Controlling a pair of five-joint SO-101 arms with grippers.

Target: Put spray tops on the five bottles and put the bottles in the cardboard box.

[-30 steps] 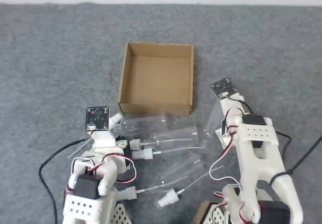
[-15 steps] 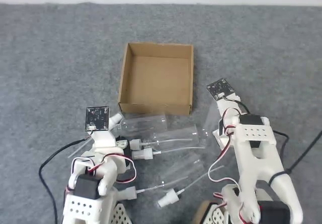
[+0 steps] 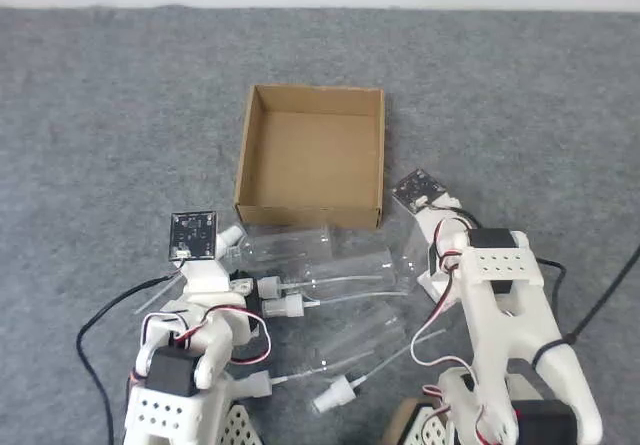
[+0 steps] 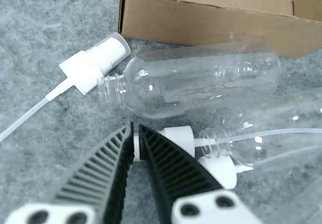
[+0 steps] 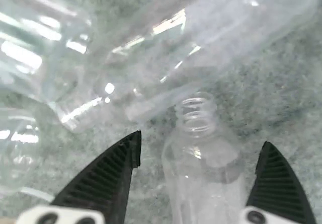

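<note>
Several clear bottles lie on the grey carpet in front of the cardboard box [image 3: 312,155]. My right gripper [image 5: 200,141] is open around one uncapped bottle [image 5: 201,153], whose open neck points away between the fingers. My left gripper [image 4: 136,131] is shut, its tips just over the white spray top [image 4: 176,137] that sits at the neck of a bottle [image 4: 261,133]. Beyond it lies another bottle [image 4: 201,80] with a loose spray top [image 4: 93,63] at its mouth.
More loose spray tops lie on the carpet, one [image 3: 283,307] beside the left arm and one [image 3: 335,397] near the front edge. The open box stands upright behind the bottles. Bare carpet stretches to the far left and far right.
My right arm has swung left and slightly nearer, toward the bottles close to the box's front right corner. The left arm and most of the bottles have stayed put.
</note>
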